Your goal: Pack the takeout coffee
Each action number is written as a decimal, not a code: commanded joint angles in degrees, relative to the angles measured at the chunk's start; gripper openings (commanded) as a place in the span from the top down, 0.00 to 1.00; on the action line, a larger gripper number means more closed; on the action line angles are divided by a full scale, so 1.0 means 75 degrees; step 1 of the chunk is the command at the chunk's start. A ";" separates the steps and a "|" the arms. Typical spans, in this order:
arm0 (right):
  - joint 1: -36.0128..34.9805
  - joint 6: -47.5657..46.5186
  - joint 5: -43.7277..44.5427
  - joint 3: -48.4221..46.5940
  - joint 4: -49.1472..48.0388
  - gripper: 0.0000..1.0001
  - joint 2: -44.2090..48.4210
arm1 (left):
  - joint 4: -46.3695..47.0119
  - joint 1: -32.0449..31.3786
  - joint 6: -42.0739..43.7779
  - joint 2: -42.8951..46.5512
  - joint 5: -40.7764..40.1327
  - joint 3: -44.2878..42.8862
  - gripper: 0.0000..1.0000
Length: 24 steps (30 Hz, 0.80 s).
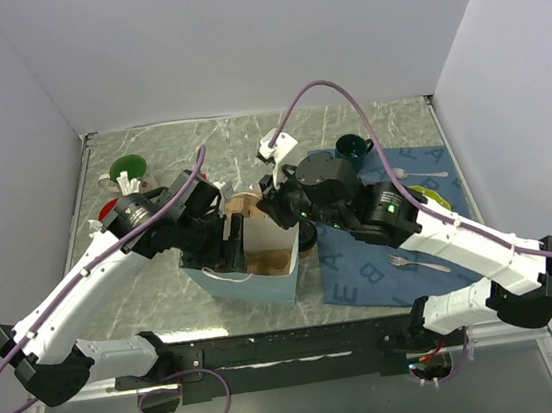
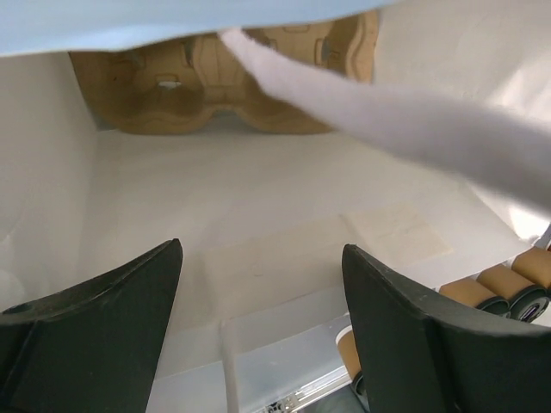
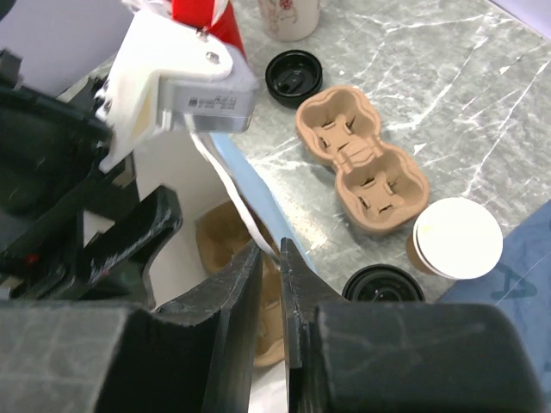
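Blue-walled paper bag, white inside, stands open mid-table toward the near edge, with a pulp carrier lying in it. Left gripper is inside the bag, fingers wide apart, holding nothing. Right gripper is at the bag's far rim, fingers almost together, pinched on the white handle strip above the rim.

Just past the bag, about mid-table, is the takeout coffee: tan kraft cup, upright, uncovered, cream inside showing, at the left edge of the blue mat. The right arm hides it in the top view. Black lid sits on another tan cup just beside it; can't tell if they touch. Second carrier lies on the marble table next to the cup.

Spare lid lies further toward the left edge, near the red cup. Dark green mug stands at the mat's far corner.
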<state>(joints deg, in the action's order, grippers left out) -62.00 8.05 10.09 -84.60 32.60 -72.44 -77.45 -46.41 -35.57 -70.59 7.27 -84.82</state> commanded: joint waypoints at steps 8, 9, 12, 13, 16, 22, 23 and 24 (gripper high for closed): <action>0.0134 0.0472 0.0050 -0.0275 -0.0034 0.78 -0.0267 | -0.0150 0.0165 0.0114 -0.0010 -0.0780 -0.1862 0.17; 0.0133 0.0485 0.0015 -0.0240 -0.0046 0.78 -0.0255 | -0.0161 0.0200 0.0126 -0.0045 -0.0851 -0.1944 0.17; 0.0145 0.0555 0.0014 -0.0251 0.0013 0.78 -0.0290 | -0.0150 0.0305 -0.0038 -0.0022 -0.1529 -0.2214 0.19; 0.0157 0.0567 0.0026 -0.0286 0.0048 0.78 -0.0290 | -0.0161 0.0398 -0.0189 0.0024 -0.1810 -0.2365 0.19; 0.0157 0.0613 0.0038 -0.0357 0.0118 0.78 -0.0302 | -0.0162 0.0726 -0.0366 0.0154 -0.3064 -0.2670 0.22; 0.0192 0.0824 -0.0009 -0.0451 0.0270 0.77 -0.0220 | -0.0161 0.1594 -0.0214 0.0189 -0.3677 -0.2040 0.28; 0.0180 0.0894 -0.0032 -0.0451 0.0294 0.77 -0.0208 | -0.0162 0.1618 -0.0226 0.0189 -0.3641 -0.1888 0.28; 0.0180 0.0918 -0.0044 -0.0462 0.0364 0.76 -0.0185 | -0.0104 0.1618 -0.0237 0.0224 -0.3594 -0.1736 0.28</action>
<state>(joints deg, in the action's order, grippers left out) -61.08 12.97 9.78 -85.19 34.15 -75.24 -77.32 -35.16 -37.17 -69.28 -16.53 -101.16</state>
